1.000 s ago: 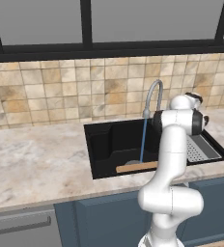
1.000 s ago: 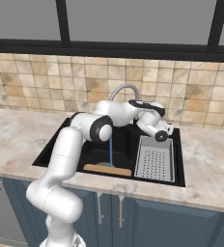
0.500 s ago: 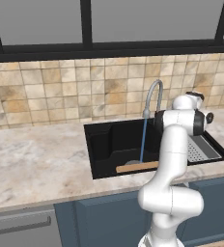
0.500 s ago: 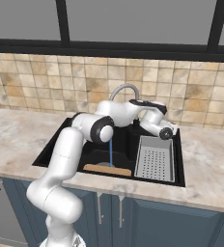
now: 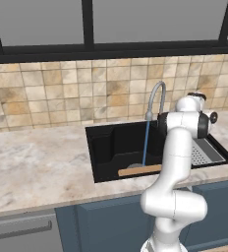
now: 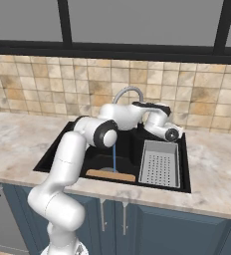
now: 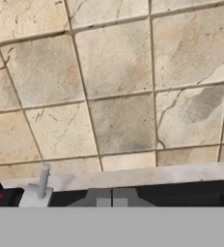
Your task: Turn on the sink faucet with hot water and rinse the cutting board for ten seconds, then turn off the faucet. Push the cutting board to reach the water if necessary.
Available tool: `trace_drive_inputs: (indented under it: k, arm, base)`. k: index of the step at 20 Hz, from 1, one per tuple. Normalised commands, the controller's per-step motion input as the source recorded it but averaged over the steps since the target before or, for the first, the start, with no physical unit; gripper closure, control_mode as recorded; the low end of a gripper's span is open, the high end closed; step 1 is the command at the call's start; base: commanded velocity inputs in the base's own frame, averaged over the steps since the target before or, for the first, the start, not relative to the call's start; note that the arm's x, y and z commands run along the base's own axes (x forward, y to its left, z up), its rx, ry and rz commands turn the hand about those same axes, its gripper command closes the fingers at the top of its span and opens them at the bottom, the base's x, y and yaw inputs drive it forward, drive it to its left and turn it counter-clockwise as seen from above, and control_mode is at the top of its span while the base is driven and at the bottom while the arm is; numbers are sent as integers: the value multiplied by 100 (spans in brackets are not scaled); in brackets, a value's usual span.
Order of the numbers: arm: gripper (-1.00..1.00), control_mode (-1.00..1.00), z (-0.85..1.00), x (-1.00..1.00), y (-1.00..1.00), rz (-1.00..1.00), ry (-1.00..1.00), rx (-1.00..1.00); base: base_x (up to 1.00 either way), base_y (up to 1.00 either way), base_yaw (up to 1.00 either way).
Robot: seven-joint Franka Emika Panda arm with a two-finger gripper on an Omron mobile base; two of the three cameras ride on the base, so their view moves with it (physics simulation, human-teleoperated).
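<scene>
The gripper [image 6: 173,133] sits at the end of the arm above the back right part of the sink, beside the faucet base and over the far end of the drain tray. Its fingers are not clearly visible in either base view, and the hand view shows mostly a wide flat grey band along the bottom edge, so the jaw opening cannot be determined. The hand view faces the tiled wall [image 7: 119,96], with the counter edge and what appears to be the small grey faucet handle [image 7: 40,189] at lower left.

The faucet [image 5: 155,98] is a slim silver-grey gooseneck with an arched spout, standing at the back rim of the sink. The water [image 5: 145,142] falls from the spout as a thin, straight blue stream. The stream lands on or just behind the cutting board [image 5: 139,171], a thin light-brown wooden strip lying flat along the front wall of the basin. The sink [image 5: 106,147] is a matte black rectangular basin set into the marble counter [image 5: 37,167]. The grey perforated drain tray [image 6: 160,162] occupies its right side.

Compared with one second ago, the gripper has shifted slightly toward the right over the tray. The water stream and the cutting board are unchanged in position.
</scene>
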Motion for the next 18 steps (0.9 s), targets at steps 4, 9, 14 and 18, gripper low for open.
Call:
trace_drive_inputs:
  k: [4, 9, 14, 18]
  arm:
    - [100, -100, 1, 0, 18, 3, 4, 0]
    - [100, -100, 1, 0, 10, 4, 5, 0]
    - [100, -100, 2, 4, 3, 4, 5, 0]
    - [100, -100, 4, 3, 0, 4, 6, 0]
  base:
    - [0, 0, 0]
    - [0, 0, 0]
    - [0, 0, 0]
    - [0, 0, 0]
